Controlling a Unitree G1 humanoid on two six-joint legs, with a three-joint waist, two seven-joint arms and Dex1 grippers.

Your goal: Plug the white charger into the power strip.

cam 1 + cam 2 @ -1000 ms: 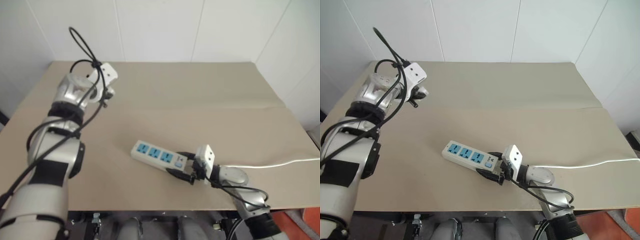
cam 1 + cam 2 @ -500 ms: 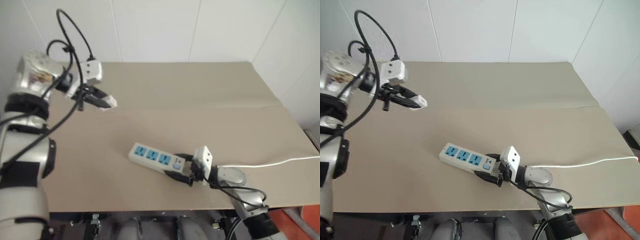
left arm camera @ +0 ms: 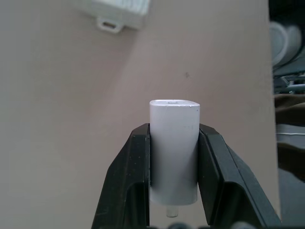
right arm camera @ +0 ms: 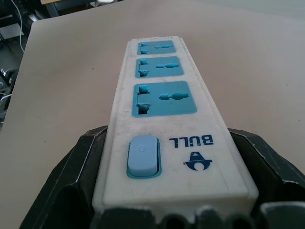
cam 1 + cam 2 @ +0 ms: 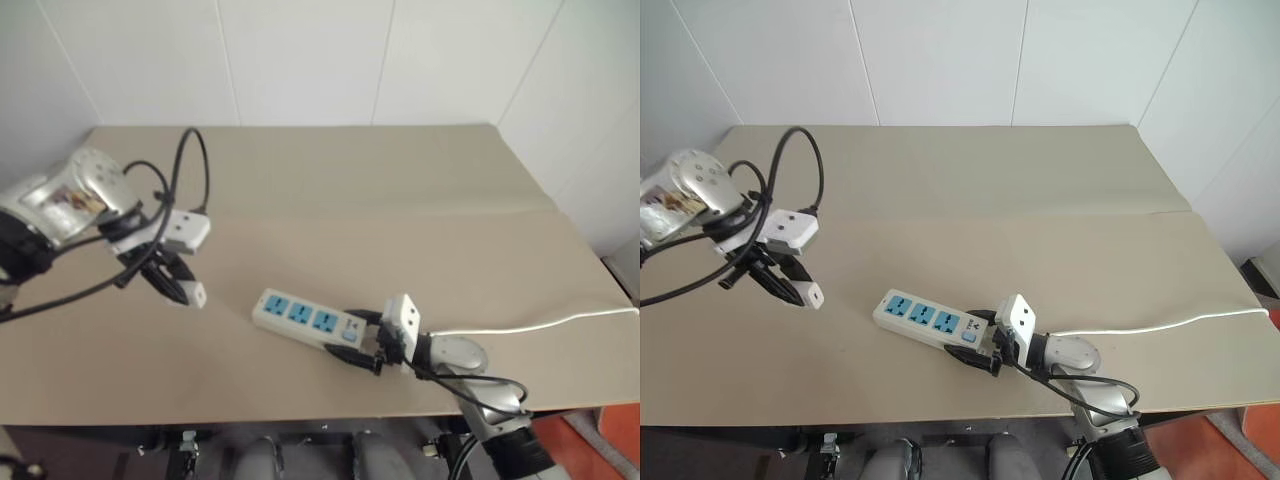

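The power strip (image 5: 300, 315), a long white bar with three blue sockets, lies flat near the table's front edge. My right gripper (image 5: 358, 340) is shut on its switch end, and its black fingers (image 4: 78, 176) hug both sides of the bar. The white charger (image 3: 174, 148), a small white block, is clamped between the fingers (image 3: 136, 181) of my left gripper (image 5: 185, 288). That gripper points steeply down over the table, left of the strip and well apart from it. The strip's far end (image 3: 119, 12) shows in the left wrist view.
The strip's white cable (image 5: 540, 325) trails right along the beige table (image 5: 400, 160) to its right edge. A seam (image 5: 420, 212) crosses the table top. White walls stand behind and to the sides. Bare table lies between the two grippers.
My left arm has swung from the far left corner down and back toward the near left, turning its gripper downward with the charger still held. The right gripper and strip have stayed put.
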